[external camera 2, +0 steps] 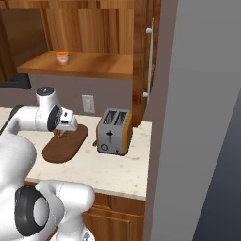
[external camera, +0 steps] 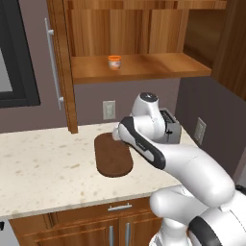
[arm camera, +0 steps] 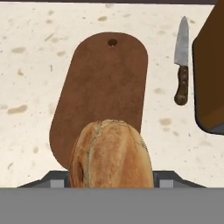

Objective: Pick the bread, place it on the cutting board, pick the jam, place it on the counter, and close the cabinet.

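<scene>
you have the bread (arm camera: 111,154) clamped in the end effector (arm camera: 111,181), the two dark fingertips (arm camera: 57,180) pressed against its flanks. it reads as a tan, golden-brown loaf with a crackled crust and a pale split along its top, plump and rounded. in the hand view its long axis runs along the length of the cutting board (arm camera: 103,87), toward the end of the board that carries a small hanging hole.

the loaf hangs over the board's near end, and you cannot tell whether it touches the wood. the board is a dark brown oval lying flat on the speckled cream tabletop (external camera: 43,163), near its back edge and just beside the toaster (external camera 2: 114,132). its long axis runs from the wall toward the tabletop's front edge.

a kitchen knife (arm camera: 181,61) with a dark handle lies on the tabletop beside the board, parallel to it and apart from it.

the jam (external camera: 114,62), a squat pale jar with an orange lid, stands upright on the shelf of the open cabinet (external camera: 139,67). no writing on it can be read.
</scene>
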